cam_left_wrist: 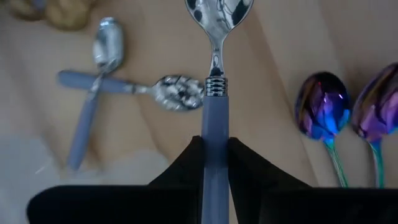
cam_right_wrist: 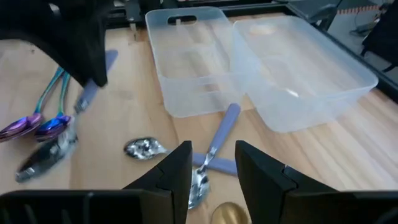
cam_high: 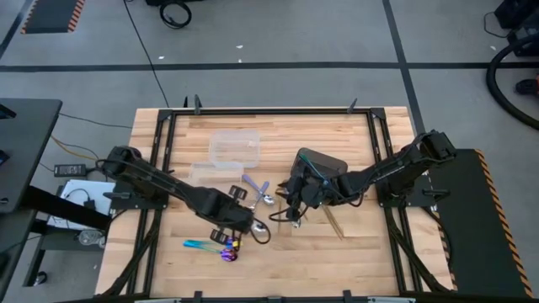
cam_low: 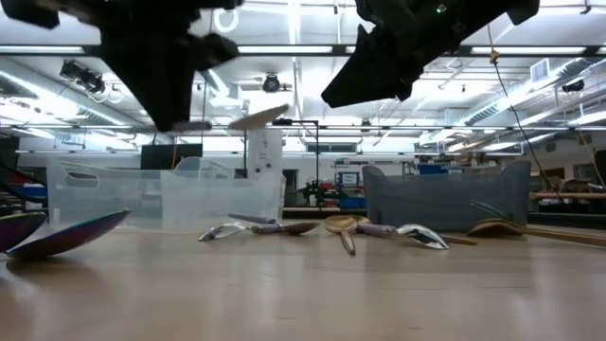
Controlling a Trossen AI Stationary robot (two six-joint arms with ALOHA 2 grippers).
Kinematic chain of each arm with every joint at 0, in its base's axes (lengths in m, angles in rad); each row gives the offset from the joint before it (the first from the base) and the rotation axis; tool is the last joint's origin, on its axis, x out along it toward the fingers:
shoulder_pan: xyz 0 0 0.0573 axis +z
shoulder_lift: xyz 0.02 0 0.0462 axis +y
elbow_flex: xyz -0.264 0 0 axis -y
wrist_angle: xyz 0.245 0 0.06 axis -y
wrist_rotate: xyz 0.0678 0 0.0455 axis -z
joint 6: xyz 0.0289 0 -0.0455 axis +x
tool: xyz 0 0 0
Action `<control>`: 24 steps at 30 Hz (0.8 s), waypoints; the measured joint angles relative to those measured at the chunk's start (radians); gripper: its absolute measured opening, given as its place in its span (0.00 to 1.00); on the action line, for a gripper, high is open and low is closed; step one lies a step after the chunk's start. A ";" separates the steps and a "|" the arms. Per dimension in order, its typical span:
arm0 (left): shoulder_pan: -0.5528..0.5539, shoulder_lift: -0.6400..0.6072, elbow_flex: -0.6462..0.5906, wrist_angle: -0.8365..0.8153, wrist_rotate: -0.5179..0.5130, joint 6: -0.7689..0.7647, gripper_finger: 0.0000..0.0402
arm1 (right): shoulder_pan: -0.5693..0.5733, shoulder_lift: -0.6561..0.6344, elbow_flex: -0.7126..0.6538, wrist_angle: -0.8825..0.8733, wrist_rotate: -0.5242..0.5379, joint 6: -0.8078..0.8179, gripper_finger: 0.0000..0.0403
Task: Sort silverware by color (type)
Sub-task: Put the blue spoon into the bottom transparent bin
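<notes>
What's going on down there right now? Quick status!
Left gripper shut on silver spoon, lifted off table. Right gripper open, empty, above two crossed silver spoons. Two iridescent spoons lie together. Nothing blocking.

No readable text, labels, brands or numbers in any view. Nothing legible on the spoons, containers, bin, arms or table; background items in the room are too blurred and small to read.
</notes>
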 joint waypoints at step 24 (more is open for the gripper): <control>-0.028 -0.288 -0.203 -0.206 -0.267 -0.077 0.13 | -0.029 0.000 0.000 0.034 -0.074 0.021 0.33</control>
